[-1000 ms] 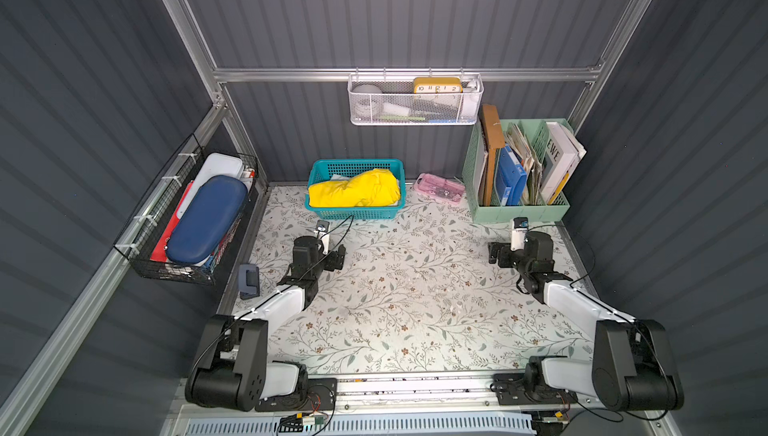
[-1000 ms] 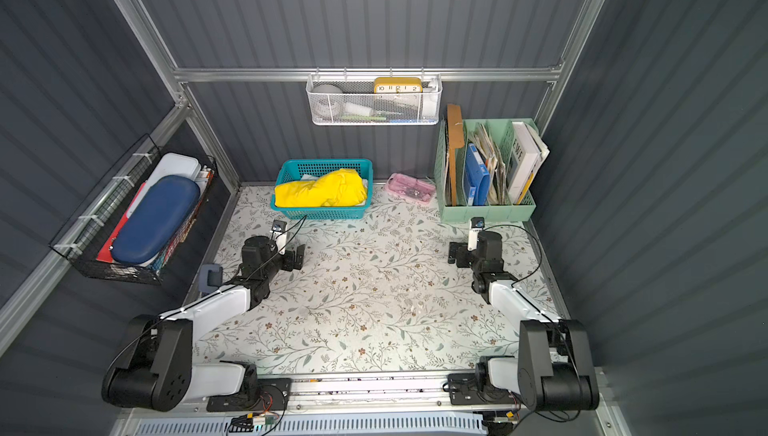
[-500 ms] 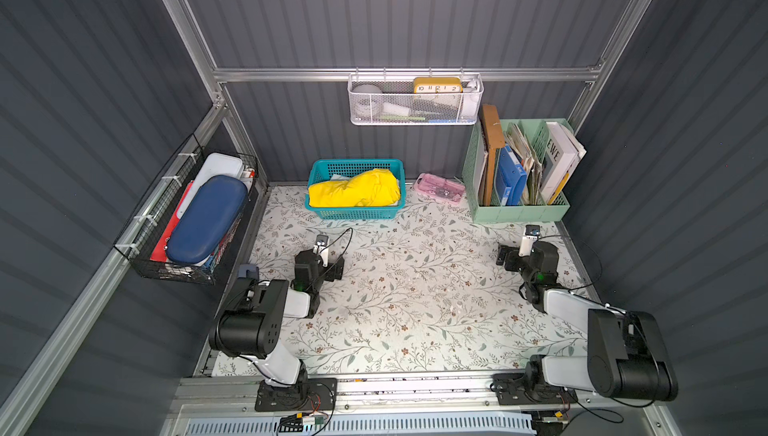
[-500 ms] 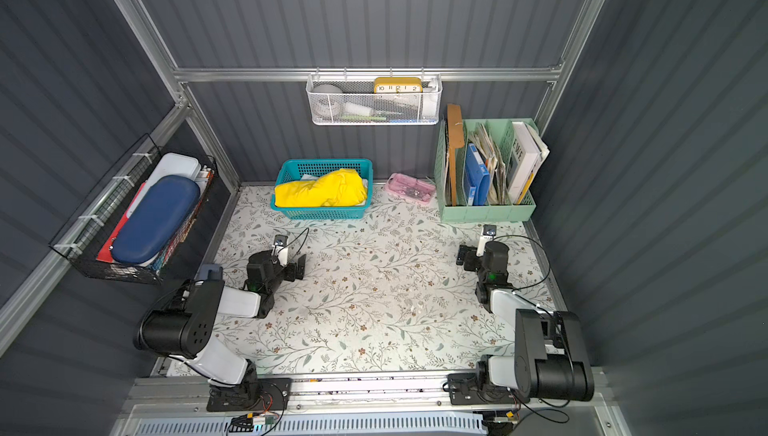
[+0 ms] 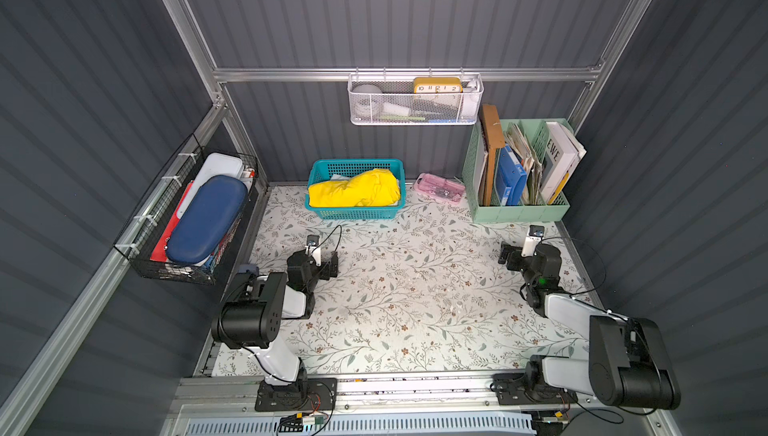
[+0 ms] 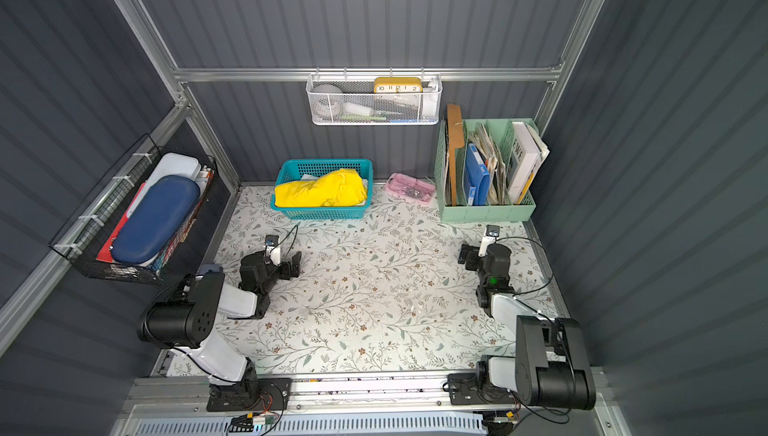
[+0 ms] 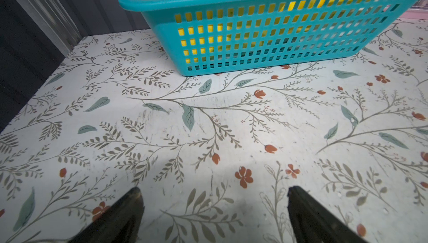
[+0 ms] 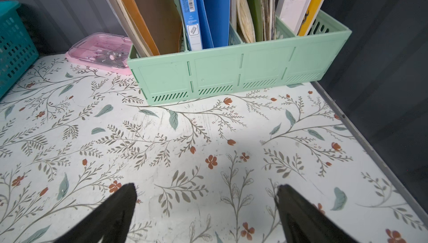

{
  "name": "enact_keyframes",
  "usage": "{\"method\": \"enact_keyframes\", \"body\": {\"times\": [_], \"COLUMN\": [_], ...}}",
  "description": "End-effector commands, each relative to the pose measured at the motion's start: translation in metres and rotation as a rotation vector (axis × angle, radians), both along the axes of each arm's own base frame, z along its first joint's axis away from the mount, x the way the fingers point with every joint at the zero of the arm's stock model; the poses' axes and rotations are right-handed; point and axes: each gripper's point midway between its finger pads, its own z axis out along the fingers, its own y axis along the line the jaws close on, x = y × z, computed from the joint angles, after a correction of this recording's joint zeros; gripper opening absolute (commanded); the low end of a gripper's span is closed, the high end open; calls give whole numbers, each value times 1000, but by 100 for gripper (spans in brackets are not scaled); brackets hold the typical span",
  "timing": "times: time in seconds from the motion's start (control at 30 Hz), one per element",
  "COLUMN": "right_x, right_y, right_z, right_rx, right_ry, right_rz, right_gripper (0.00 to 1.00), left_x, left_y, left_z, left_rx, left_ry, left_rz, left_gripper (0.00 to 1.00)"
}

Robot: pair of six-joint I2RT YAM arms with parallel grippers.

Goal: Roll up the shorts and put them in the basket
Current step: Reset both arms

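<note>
floral tabletop (image 5: pixel 415 288), left pincer (image 5: pixel 323 268) farther back

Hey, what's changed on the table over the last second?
The left arm's elbow swung up and the left gripper drew back slightly from the teal basket. The right gripper edged slightly to its right. Nothing was grabbed or released: both stay open, and the yellow shorts stay in the basket.
</note>
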Motion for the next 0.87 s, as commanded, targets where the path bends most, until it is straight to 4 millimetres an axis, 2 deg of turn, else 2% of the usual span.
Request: {"method": "enact_keyframes", "body": {"times": [0.0, 0.07, 0.13, 0.23, 0.3, 0.37, 0.47, 0.53, 0.63, 0.83], "right_x": [-1, 1, 8, 17, 21, 25, 24, 31, 32, 30], "right_y": [-4, 7, 9, 11, 16, 19, 21, 24, 24, 24], "right_z": [7, 8, 8, -1, -15, -13, -22, -21, -19, -21], "right_rx": [44, 77, 99, 126, 126, 115, 116, 81, 65, 69], "right_ry": [-43, -57, -71, -83, -78, -151, -34, -26, -81, -38], "right_rz": [-36, 16, 24, 35, 63, 76, 78, 71, 62, 63], "right_gripper": [99, 99, 99, 99, 99, 99, 99, 99, 99, 99], "left_x": [5, 5, 5, 5, 5, 4, 5, 5, 6, 6], "left_y": [-1, -1, -1, -1, -1, -1, -1, -2, -3, -2], "left_z": [7, 7, 7, 7, 7, 7, 7, 7, 6, 7], "left_rx": [-25, -26, -25, -25, -26, -25, -26, -26, -31, -35], "left_ry": [-18, -17, -19, -17, -18, -17, -18, -17, -10, -11], "left_rz": [-5, -6, -6, -6, -6, -5, -6, -9, -17, -18], "left_gripper": [100, 100, 100, 100, 100, 100, 100, 100, 100, 100]}}
